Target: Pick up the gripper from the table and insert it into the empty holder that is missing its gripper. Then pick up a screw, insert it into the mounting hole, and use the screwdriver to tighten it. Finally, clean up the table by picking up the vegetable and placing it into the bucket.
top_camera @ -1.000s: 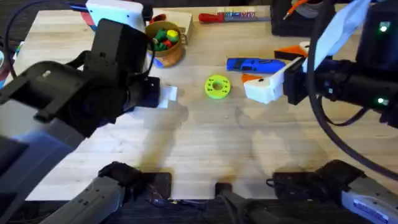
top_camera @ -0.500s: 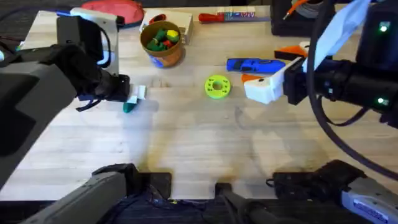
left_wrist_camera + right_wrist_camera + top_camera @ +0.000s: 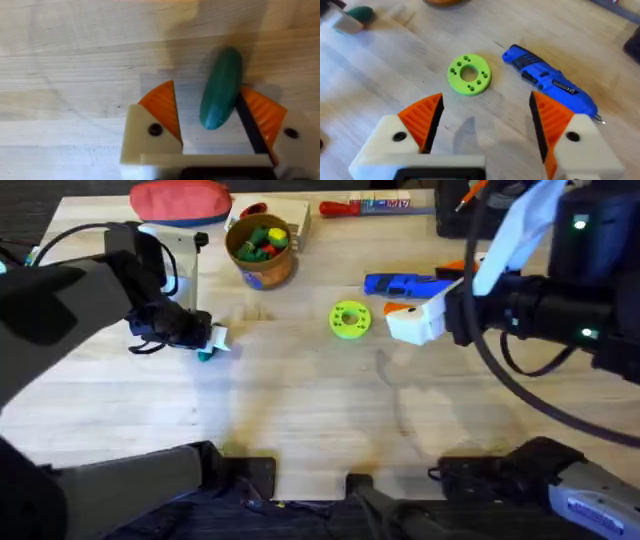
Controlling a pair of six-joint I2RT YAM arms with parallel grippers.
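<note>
Green vegetable (image 3: 221,87) lies on the worktop (image 3: 300,410) between my left gripper's (image 3: 210,120) spread fingers, ungrasped; that arm has pulled left. Right gripper (image 3: 482,127) gapes empty, shifted slightly left.

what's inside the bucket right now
The bucket holds a pile of small toy pieces, with green, yellow and red ones on top. Anything beneath that top layer is covered. The vegetable is not in it; it lies on the table between the left gripper's fingers.
</note>
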